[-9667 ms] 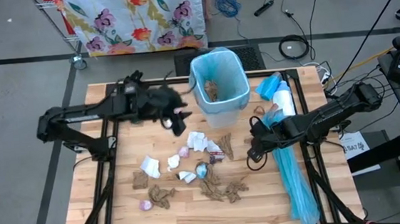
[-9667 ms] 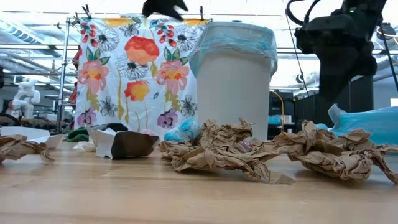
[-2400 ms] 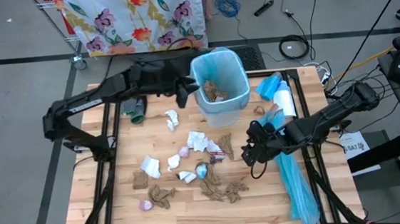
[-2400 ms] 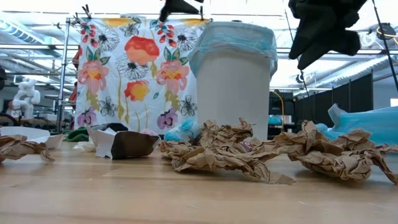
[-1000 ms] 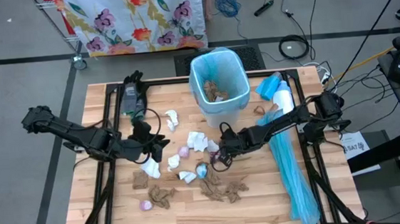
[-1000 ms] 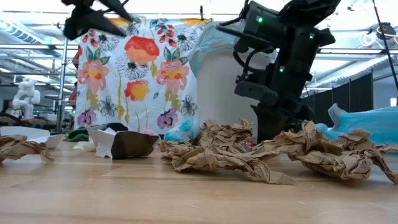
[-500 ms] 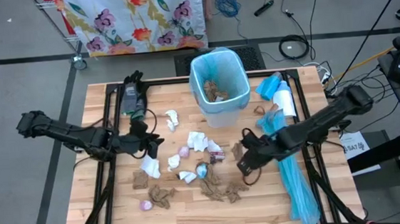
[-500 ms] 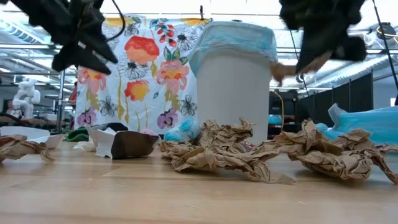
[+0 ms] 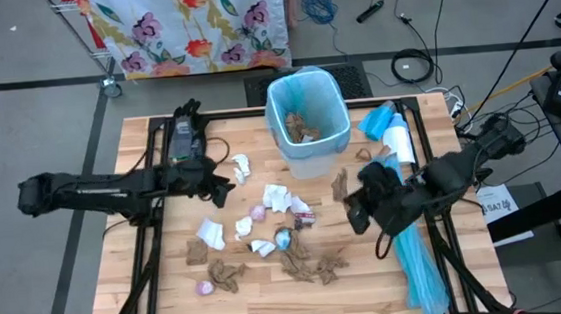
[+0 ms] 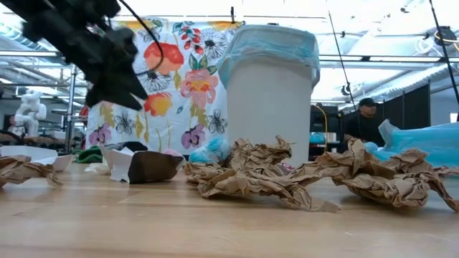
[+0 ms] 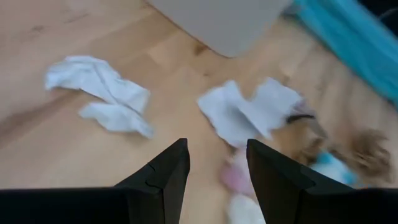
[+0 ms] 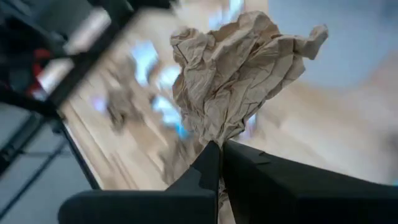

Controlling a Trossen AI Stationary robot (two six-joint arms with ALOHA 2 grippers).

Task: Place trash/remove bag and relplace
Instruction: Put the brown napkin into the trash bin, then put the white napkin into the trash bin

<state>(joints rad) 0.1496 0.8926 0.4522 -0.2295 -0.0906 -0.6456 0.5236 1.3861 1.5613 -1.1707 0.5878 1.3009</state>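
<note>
Early days: the right gripper (image 9: 345, 194) is pinching one crumpled brown paper scrap (image 9: 340, 182) beside the white bin with the light-blue liner (image 9: 308, 121), which holds a few scraps. The left gripper (image 9: 225, 184) hangs spread over the many scattered brown and white scraps (image 9: 267, 240). The bag swap isn't started.

Crumpled brown paper and white tissue scraps (image 9: 282, 199) were scattered mid-table; one crumpled brown paper wad (image 12: 231, 81) was held aloft, pinched.
</note>
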